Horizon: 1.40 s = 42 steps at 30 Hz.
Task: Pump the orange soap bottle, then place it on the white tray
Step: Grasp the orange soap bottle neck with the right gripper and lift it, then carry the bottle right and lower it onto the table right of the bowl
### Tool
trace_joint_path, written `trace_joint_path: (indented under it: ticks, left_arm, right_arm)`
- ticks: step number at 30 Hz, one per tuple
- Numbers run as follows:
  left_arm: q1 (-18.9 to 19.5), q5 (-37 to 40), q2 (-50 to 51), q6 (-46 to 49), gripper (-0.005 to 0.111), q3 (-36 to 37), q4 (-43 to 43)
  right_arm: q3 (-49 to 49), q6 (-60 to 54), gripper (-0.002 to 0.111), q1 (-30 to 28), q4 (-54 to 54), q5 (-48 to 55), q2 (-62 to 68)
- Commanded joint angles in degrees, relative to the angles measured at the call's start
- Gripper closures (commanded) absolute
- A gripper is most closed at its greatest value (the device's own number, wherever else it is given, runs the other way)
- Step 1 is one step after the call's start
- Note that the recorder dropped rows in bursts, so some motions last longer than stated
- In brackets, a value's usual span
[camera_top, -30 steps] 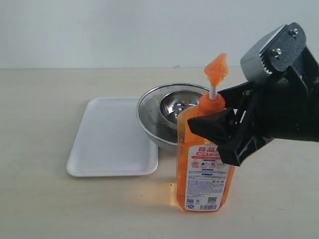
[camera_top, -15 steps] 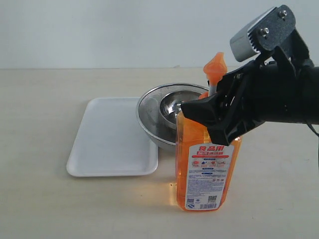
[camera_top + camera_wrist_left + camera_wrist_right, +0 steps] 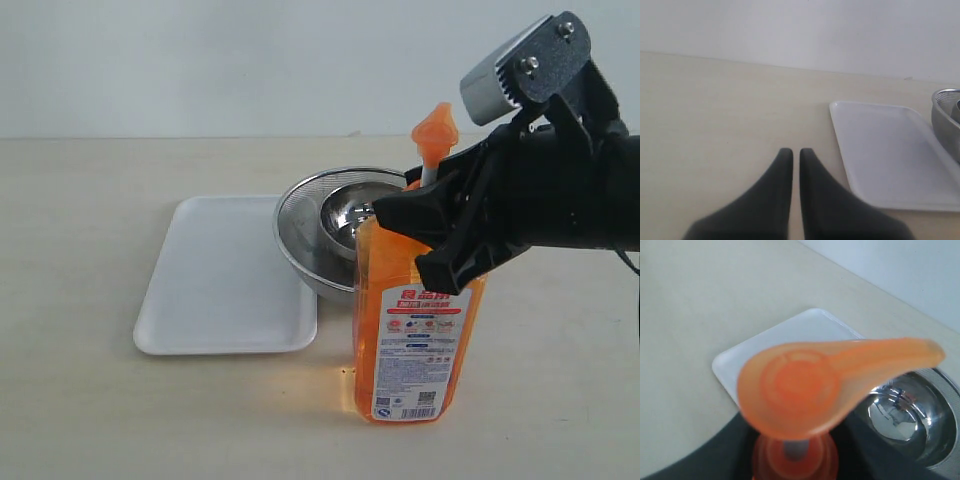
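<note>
The orange soap bottle (image 3: 412, 345) stands upright on the table, right of the white tray (image 3: 225, 270). Its orange pump head (image 3: 434, 135) is raised on the white stem. My right gripper (image 3: 398, 242) is shut on the orange soap bottle at its shoulder, one black finger behind it and one across its front. In the right wrist view the pump head (image 3: 805, 385) fills the middle, with dark fingers (image 3: 875, 450) on either side of the neck. My left gripper (image 3: 791, 151) is shut and holds nothing, low over the table left of the tray (image 3: 890, 150).
A steel mesh bowl (image 3: 300, 225) with a smaller steel bowl (image 3: 350, 212) inside it stands just behind the bottle, touching the tray's right edge. The bowls (image 3: 900, 415) also show in the right wrist view beyond the pump spout. A pale wall runs along the table's far edge.
My right gripper moved up a little, its fingers already around the top of the bottle. The bottle, tray and bowls kept their places.
</note>
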Motion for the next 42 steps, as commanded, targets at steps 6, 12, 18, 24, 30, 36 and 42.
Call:
trace_joint_path:
  ticks: [6, 12, 18, 24, 30, 36, 42]
  left_arm:
    - [0.2, -0.7, -0.1, -0.3, 0.102, 0.2, 0.2]
    - [0.2, -0.7, -0.1, -0.3, 0.102, 0.2, 0.2]
    - [0.2, -0.7, -0.1, -0.3, 0.102, 0.2, 0.2]
    - [0.2, -0.7, -0.1, -0.3, 0.102, 0.2, 0.2]
    - [0.2, -0.7, -0.1, -0.3, 0.102, 0.2, 0.2]
    - [0.2, -0.7, -0.1, -0.3, 0.102, 0.2, 0.2]
    - [0.2, -0.7, -0.1, -0.3, 0.102, 0.2, 0.2]
  right_arm:
    - [-0.3, -0.7, 0.108, 0.1, -0.1, 3.6, -1.9]
    - [-0.3, 1.7, 0.108, 0.1, -0.1, -4.8, -10.0]
    - [-0.3, 7.8, 0.108, 0.1, -0.1, -20.4, -19.1]
    - [-0.3, 13.4, 0.108, 0.1, 0.1, -38.8, -21.9]
    - [-0.3, 22.1, 0.108, 0.1, -0.7, -52.0, -16.6]
    - [-0.3, 38.5, 0.108, 0.1, -15.2, -59.4, -5.8]
    - [-0.3, 48.8, 0.108, 0.1, -24.9, -67.9, 3.9]
